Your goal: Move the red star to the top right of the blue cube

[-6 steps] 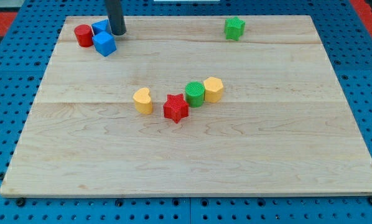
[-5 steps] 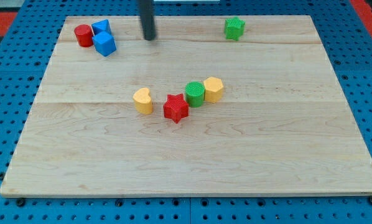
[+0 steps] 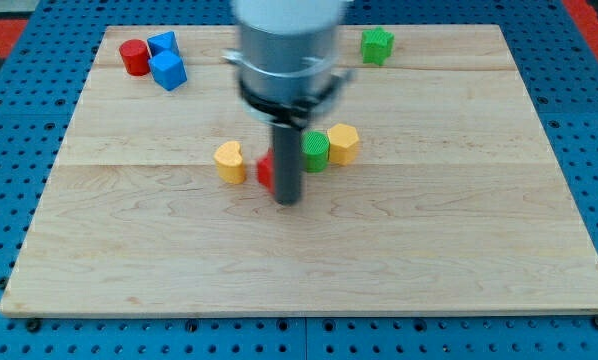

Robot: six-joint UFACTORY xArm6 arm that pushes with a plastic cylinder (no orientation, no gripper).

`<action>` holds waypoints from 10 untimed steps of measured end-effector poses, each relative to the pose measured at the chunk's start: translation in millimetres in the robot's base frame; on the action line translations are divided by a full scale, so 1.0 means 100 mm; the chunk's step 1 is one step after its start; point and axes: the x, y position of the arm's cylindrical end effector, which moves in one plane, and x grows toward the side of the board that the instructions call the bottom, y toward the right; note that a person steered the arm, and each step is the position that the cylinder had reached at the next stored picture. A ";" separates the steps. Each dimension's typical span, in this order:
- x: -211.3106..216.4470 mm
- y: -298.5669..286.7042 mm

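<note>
The red star lies near the board's middle, mostly hidden behind my rod; only its left edge shows. My tip stands just below and right of the star, in front of it. The blue cube sits at the top left of the board, far from my tip. A second blue block and a red cylinder crowd against it.
A yellow heart-shaped block lies left of the star. A green cylinder and a yellow hexagonal block lie to its right. A green star sits at the top right. The arm's grey body hangs over the top middle.
My rod has moved from the top left of the board, beside the blue blocks, down and right to the red star. It now covers most of the star. The blocks look unmoved.
</note>
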 end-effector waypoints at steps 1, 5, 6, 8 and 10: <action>-0.39 -0.12; -1.20 -0.24; -1.73 -0.60; -1.86 -0.79; -2.04 -0.74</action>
